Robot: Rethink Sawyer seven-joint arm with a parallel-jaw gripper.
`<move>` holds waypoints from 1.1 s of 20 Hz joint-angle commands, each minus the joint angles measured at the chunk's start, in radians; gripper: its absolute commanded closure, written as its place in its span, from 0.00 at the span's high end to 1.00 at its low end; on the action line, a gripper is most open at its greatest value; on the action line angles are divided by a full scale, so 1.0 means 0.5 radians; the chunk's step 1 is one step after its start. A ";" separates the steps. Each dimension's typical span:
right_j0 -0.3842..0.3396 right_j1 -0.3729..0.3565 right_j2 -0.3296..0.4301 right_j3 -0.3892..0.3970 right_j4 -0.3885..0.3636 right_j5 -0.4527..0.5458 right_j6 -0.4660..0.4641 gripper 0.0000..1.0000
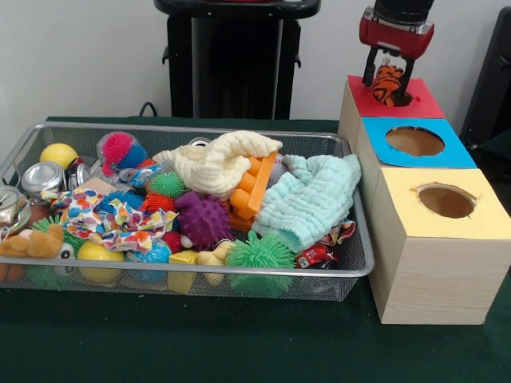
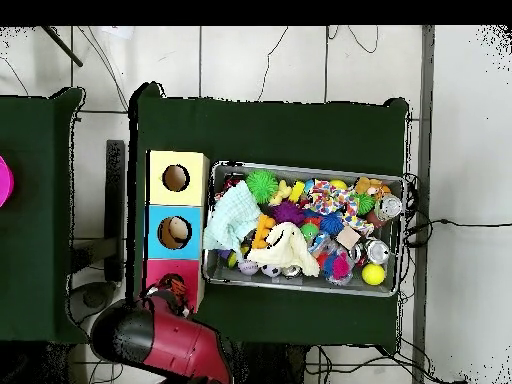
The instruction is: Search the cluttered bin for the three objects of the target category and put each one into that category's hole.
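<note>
The silver wire-mesh bin (image 1: 363,267) (image 2: 305,168) is full of toys on the green table. My gripper (image 1: 388,83) (image 2: 178,289) is shut on the orange black-striped tiger (image 1: 388,82) and holds it right over the hole in the red box top (image 1: 419,104) (image 2: 158,270). An orange-tan plush (image 1: 36,242) (image 2: 370,186) lies at the bin's front left corner in the front view. A pale yellow duck-like plush (image 1: 211,257) (image 2: 284,190) lies by the bin's front rim, partly buried.
Next to the red box stand a blue-topped box (image 1: 459,152) (image 2: 157,218) and a yellow-topped box (image 1: 487,215) (image 2: 160,160), each with a round hole. The bin holds spiky balls, a cream cloth (image 1: 219,159), a mint cloth (image 1: 307,199), cans and blocks.
</note>
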 commanded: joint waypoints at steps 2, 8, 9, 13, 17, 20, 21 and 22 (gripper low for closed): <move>-0.063 -0.069 0.075 -0.180 -0.076 0.311 0.295 1.00; -0.051 -0.139 0.020 -0.224 -0.104 0.437 0.313 1.00; -0.041 -0.148 0.010 -0.241 -0.112 0.465 0.324 1.00; -0.048 -0.171 0.016 -0.264 -0.128 0.515 0.338 1.00; -0.089 -0.151 0.060 -0.259 -0.115 0.451 0.301 1.00; -0.091 -0.137 0.071 -0.258 -0.111 0.409 0.298 1.00; -0.086 -0.133 0.065 -0.267 -0.121 0.398 0.294 1.00; -0.083 -0.131 0.064 -0.268 -0.125 0.380 0.291 1.00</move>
